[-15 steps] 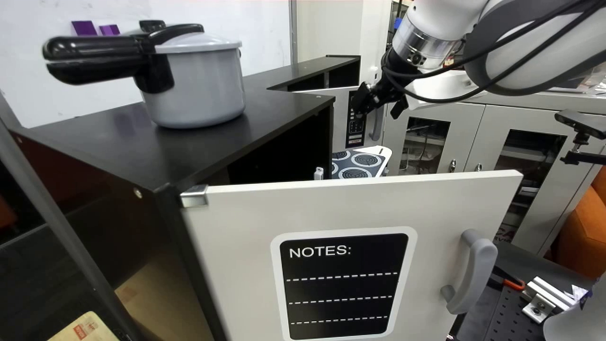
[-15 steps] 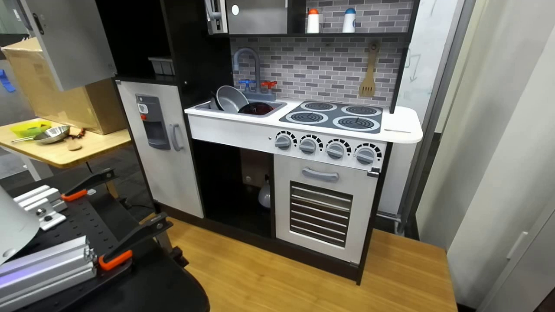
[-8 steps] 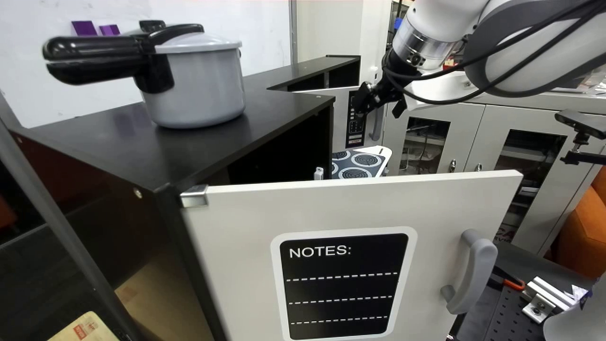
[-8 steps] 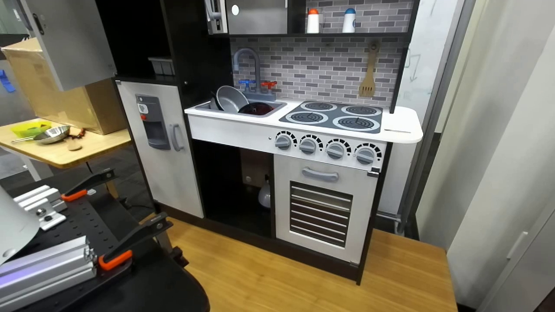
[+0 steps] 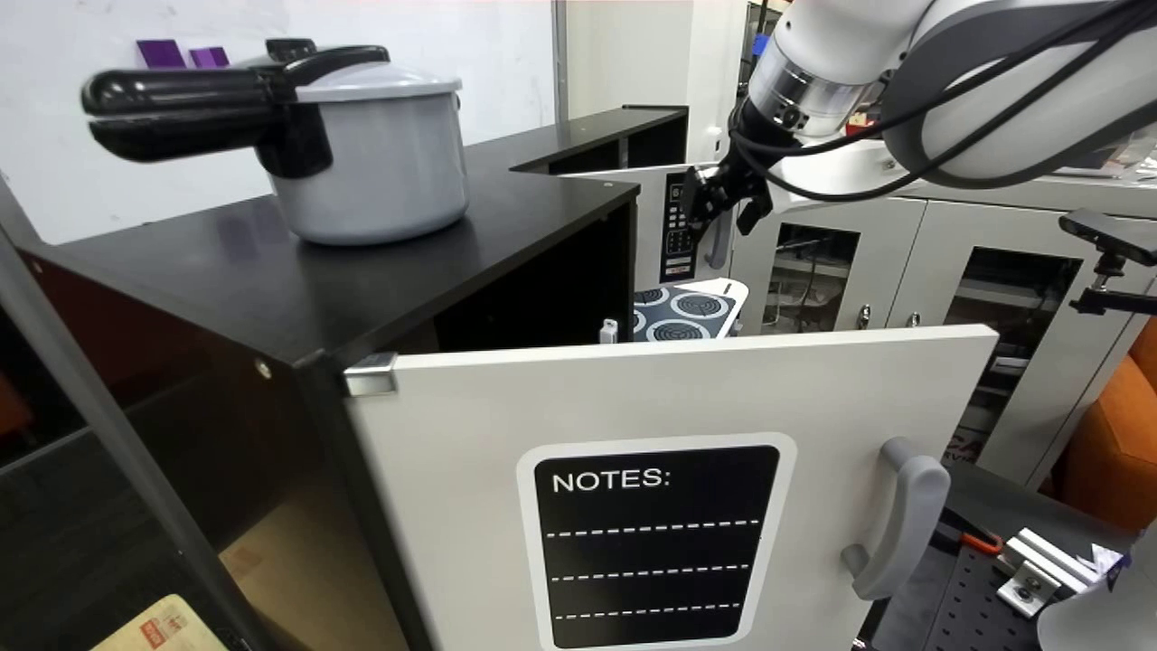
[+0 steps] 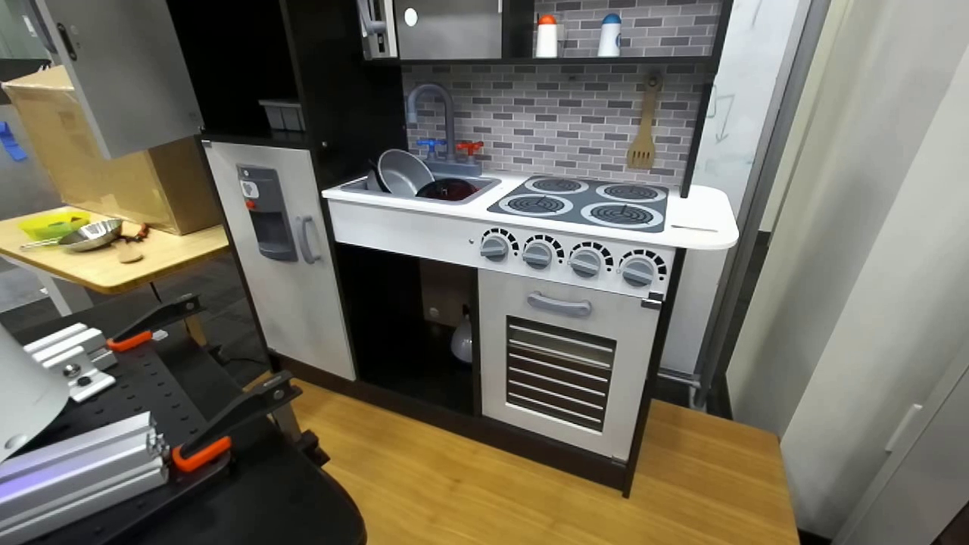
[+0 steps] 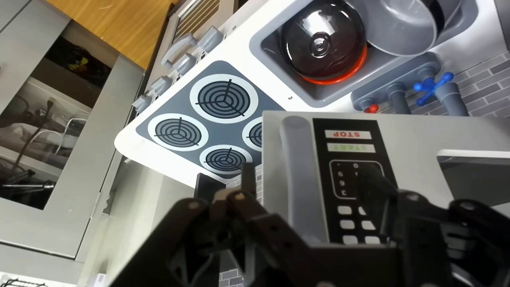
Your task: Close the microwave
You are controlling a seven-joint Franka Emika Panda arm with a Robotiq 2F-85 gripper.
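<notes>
Shifting slightly since earlier, the jaws are gaping, gripping nothing. Left to right in the wrist view, four burners (image 7: 224, 99) are showing; one microwave door (image 7: 414, 139), bearing one handle (image 7: 299, 167), is standing open near the jaws.

Pot (image 5: 384, 163) is sitting on the cabinet (image 5: 542, 206), microwave door (image 7: 414, 137) is hanging above the counter (image 6: 702, 204), a pan (image 6: 403, 172) is leaning in the sink (image 7: 323, 95).
</notes>
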